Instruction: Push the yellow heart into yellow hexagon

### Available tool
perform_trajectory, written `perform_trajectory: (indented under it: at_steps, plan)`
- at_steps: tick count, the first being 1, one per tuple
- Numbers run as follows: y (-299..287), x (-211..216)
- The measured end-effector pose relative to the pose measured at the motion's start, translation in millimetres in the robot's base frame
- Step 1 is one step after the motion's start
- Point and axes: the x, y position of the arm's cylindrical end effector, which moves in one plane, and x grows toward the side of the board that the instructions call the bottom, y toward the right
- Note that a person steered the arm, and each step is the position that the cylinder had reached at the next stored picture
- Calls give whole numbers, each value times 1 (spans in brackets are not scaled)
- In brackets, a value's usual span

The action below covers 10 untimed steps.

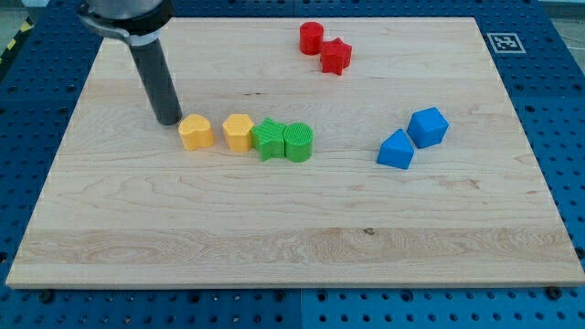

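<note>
The yellow heart (196, 132) lies left of the board's middle. The yellow hexagon (238, 132) lies just to its right, with a small gap between them. The hexagon touches a green star (269, 139) on its right. My tip (169, 120) is on the board just to the upper left of the yellow heart, close to it or touching it. The dark rod rises from there toward the view's top left.
A green cylinder (298, 142) touches the green star's right side. A red cylinder (311, 37) and red star (335, 57) sit at the top. Two blue blocks (428, 126) (396, 150) sit at the right. The wooden board (292, 247) rests on a blue pegboard.
</note>
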Motion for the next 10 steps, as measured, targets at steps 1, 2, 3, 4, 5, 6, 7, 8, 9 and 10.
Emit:
perform_trajectory:
  at_steps: [1,2,3,4,5,6,7,8,9,10]
  plan:
    - [12,1]
    - [32,1]
    - [35,8]
    - [19,13]
    - [7,28]
    - [9,53]
    - [16,53]
    - [19,53]
    - [19,62]
    - [25,62]
